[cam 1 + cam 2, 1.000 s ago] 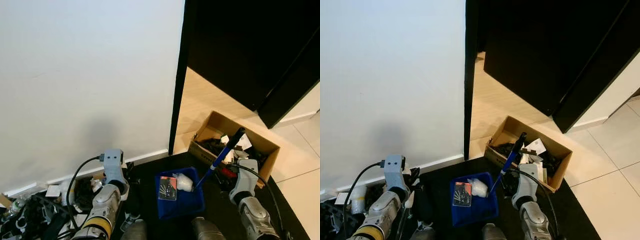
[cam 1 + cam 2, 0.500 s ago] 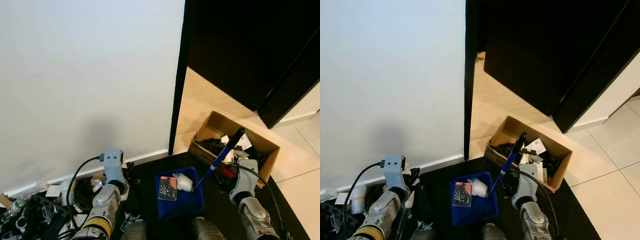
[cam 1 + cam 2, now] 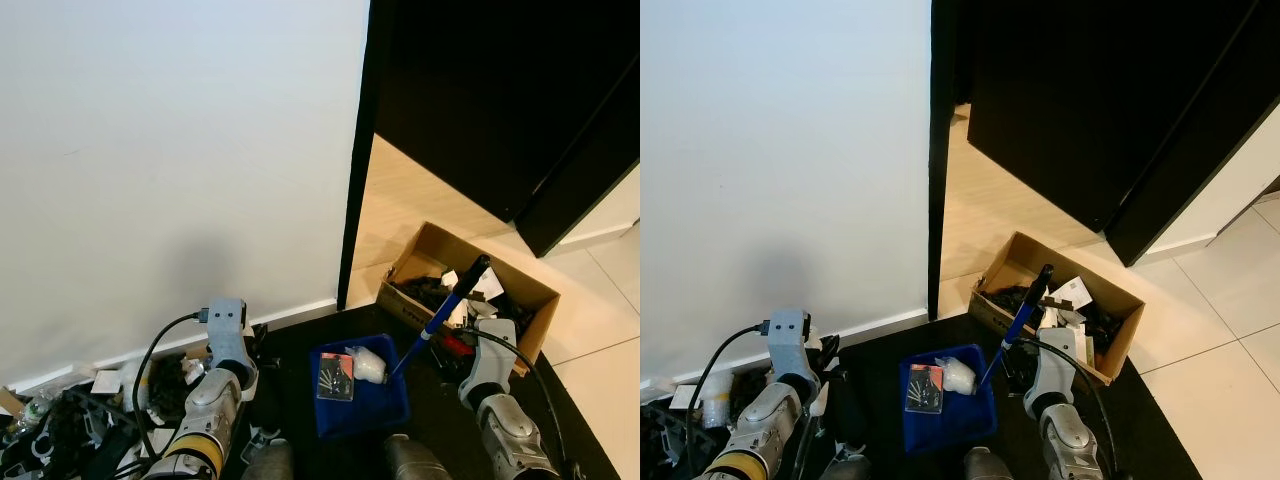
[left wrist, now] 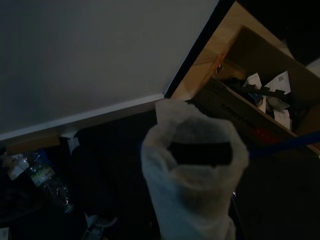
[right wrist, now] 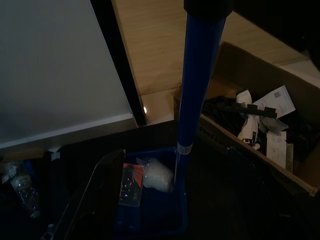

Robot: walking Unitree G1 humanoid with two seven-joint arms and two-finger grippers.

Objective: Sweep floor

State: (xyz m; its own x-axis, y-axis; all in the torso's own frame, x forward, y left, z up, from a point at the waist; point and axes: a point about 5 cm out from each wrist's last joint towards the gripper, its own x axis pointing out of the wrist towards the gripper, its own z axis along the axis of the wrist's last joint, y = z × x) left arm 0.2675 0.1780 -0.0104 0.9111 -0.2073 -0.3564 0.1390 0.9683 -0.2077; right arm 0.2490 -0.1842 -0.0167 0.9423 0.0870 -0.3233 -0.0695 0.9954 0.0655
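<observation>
With collected debris lying in the blue plastic dustpan at lower centre, its blue upright handle is not being grasped by the open right gripper, left gripper grip indiscernible; emptying is judged next.

No text can be read for certain. The brown cardboard box bears dark printed lettering along its side, too dim to make out. A white paper slip inside it carries a small square code, unreadable at this size.
</observation>
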